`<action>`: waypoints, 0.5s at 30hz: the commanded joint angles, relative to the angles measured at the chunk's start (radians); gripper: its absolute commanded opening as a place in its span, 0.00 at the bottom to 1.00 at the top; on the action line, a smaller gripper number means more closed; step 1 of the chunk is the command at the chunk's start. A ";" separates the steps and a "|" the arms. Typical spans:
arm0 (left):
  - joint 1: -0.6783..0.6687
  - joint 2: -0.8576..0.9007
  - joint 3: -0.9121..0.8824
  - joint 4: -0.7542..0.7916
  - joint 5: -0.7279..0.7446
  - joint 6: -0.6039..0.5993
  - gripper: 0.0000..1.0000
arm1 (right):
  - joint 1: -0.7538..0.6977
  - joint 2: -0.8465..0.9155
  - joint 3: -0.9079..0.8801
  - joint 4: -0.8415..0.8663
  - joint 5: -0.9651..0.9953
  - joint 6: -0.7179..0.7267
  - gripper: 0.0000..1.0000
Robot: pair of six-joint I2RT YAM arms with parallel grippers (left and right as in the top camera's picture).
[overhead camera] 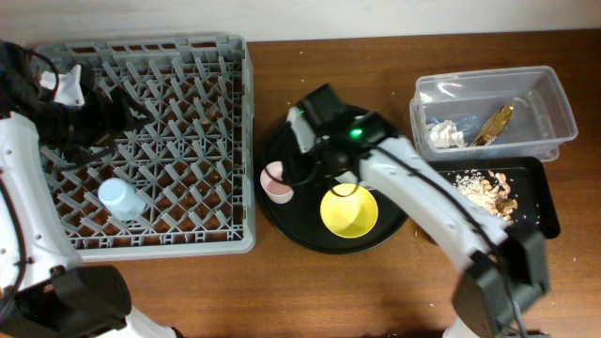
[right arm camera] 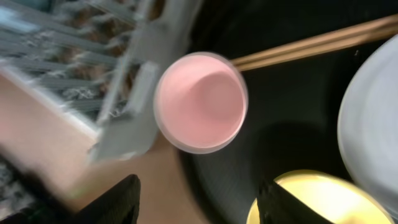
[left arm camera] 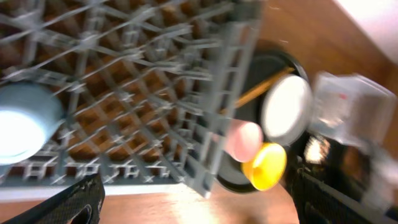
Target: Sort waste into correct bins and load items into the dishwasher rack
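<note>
The grey dishwasher rack (overhead camera: 216,141) holds the light-blue cup (overhead camera: 120,199), which also shows in the left wrist view (left arm camera: 22,121). My left gripper (left arm camera: 199,205) is open and empty above the rack. My right gripper (right arm camera: 205,202) is open and empty just beside the pink cup (right arm camera: 200,102). The pink cup (overhead camera: 277,183) and yellow bowl (overhead camera: 349,212) sit on the round black tray (overhead camera: 282,221). The plate (right arm camera: 370,118) and chopsticks (right arm camera: 317,43) lie there too. The clear tub (overhead camera: 554,103) holds the tissue (overhead camera: 446,134) and golden wrapper (overhead camera: 495,124). The shallow black tray (overhead camera: 543,211) holds food scraps (overhead camera: 488,191).
The right arm (overhead camera: 423,202) stretches from the lower right across the round tray and hides the plate in the overhead view. The rack's right wall stands close to the pink cup. Bare wooden table (overhead camera: 235,291) lies along the front.
</note>
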 commanded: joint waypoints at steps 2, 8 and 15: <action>-0.005 -0.073 0.013 -0.094 0.303 0.217 0.95 | 0.010 0.187 -0.006 0.078 0.249 0.100 0.61; -0.166 -0.078 0.013 -0.034 0.315 0.212 0.98 | -0.026 0.166 0.101 -0.091 0.160 0.065 0.04; -0.246 -0.078 0.013 0.038 0.791 0.206 0.98 | -0.324 -0.217 0.225 -0.193 -0.786 -0.306 0.04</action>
